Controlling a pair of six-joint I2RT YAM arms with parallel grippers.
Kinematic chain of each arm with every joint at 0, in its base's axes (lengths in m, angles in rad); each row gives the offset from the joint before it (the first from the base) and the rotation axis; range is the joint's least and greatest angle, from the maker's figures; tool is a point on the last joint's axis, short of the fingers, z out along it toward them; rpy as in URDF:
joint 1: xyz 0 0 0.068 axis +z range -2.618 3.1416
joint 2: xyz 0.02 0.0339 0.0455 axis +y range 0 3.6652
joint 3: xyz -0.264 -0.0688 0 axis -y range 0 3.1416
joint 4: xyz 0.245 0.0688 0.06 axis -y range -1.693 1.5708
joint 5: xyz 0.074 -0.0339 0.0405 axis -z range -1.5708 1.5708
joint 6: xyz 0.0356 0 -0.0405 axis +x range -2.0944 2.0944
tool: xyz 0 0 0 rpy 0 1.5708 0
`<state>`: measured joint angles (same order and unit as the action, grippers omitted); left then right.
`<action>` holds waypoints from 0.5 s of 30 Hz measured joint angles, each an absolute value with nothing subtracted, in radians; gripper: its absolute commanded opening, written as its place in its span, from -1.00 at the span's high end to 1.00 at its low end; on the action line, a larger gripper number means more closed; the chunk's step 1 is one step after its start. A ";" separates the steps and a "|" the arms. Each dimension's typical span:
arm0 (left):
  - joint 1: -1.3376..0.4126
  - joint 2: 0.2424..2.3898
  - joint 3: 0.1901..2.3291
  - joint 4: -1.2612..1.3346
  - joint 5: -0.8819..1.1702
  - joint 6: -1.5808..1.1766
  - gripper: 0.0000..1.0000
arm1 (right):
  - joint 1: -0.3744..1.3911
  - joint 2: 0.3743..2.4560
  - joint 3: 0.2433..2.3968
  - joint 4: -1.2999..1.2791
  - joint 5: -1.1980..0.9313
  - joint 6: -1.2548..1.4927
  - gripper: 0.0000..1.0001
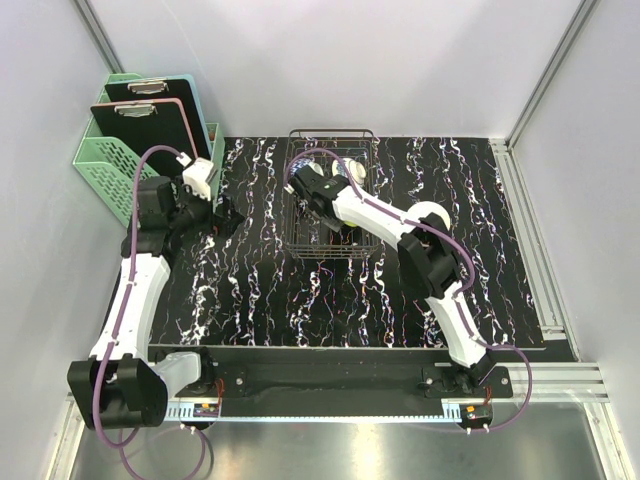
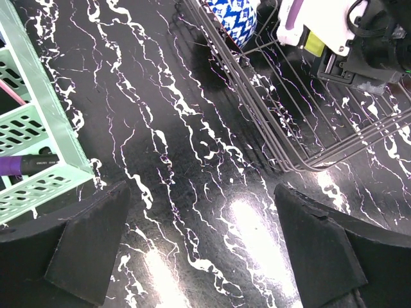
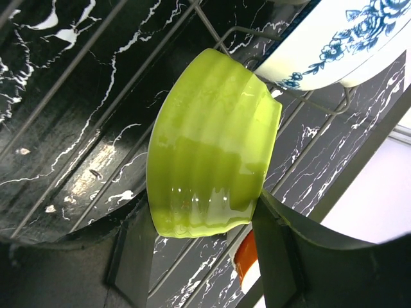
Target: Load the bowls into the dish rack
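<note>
The dark wire dish rack (image 1: 332, 133) stands at the table's back middle. My right gripper (image 1: 325, 198) reaches down into it. In the right wrist view my right gripper (image 3: 202, 212) is shut on the lime green bowl (image 3: 212, 147), which stands on edge among the rack's wires (image 3: 96, 38). A white bowl with blue pattern (image 3: 334, 45) stands beside it, and the orange bowl (image 3: 247, 260) peeks from behind my right finger. In the left wrist view a blue-patterned bowl (image 2: 234, 16) sits in the rack (image 2: 308, 128). My left gripper (image 2: 200, 192) is open and empty over the table, left of the rack (image 1: 225, 215).
A mint green lattice basket (image 1: 110, 170) holding clipboards (image 1: 150, 115) stands at the back left, close to my left gripper (image 2: 32, 128). A round cream-white shape (image 1: 432, 213) shows on the table by my right arm's elbow. Metal rails run along the right edge (image 1: 530, 250).
</note>
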<state>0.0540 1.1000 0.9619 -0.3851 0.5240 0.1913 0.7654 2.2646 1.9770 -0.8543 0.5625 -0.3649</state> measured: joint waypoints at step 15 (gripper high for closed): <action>0.078 1.098 0.959 -0.385 0.548 0.195 -0.98 | 0.801 2.289 1.991 -0.883 0.613 -0.397 -0.17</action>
<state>0.0776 1.0985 0.9592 -0.3847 0.5484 0.1947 0.8013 2.2887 1.9915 -0.8833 0.6128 -0.3973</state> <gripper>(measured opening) 0.987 0.609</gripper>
